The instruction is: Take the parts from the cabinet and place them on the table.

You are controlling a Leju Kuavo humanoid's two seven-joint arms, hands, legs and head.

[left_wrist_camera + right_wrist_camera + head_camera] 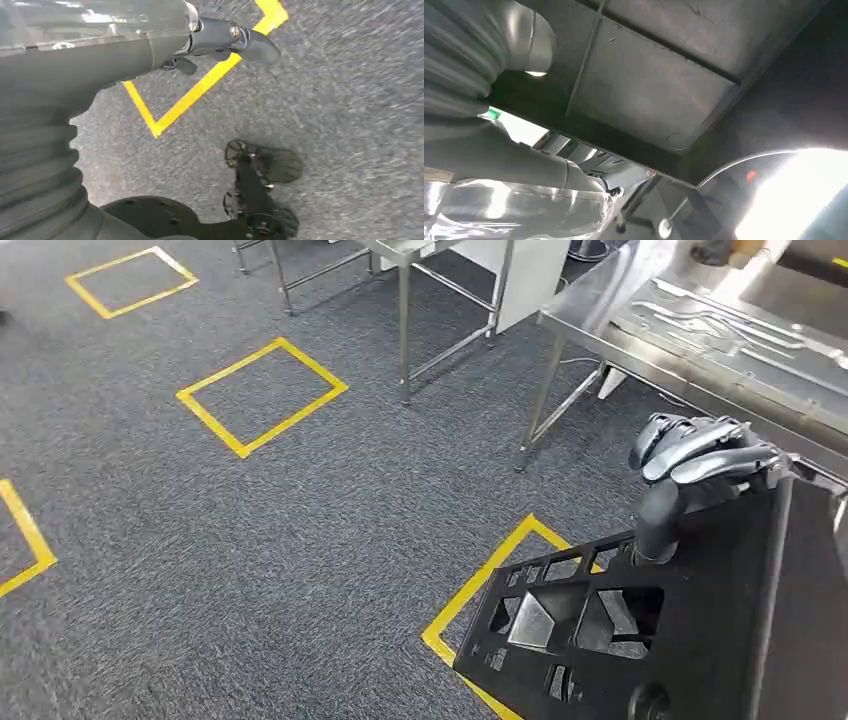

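A: What does your right hand (700, 455) have?

B: From the head view, it grips a large flat black part (640, 625) with cut-out windows, fingers curled over the top edge and the thumb pressed on the face. The part sits at about 5 o'clock in your view, tilted, held above the grey carpet (300, 530).

A: And the table?

B: You have a steel table (640, 315) at 1 o'clock, just past the hand, with a moulded metal panel (740, 335) lying on it. The black part is not on it yet.

A: Your left hand?

B: Your left hand (220, 40) hangs over the carpet beside a yellow tape line (200, 87). Nothing sits in it; one finger sticks out straight, but I cannot tell how the rest lie.

A: Anything else down there?

B: Yellow tape squares (262, 395) at 10 and 11 o'clock.
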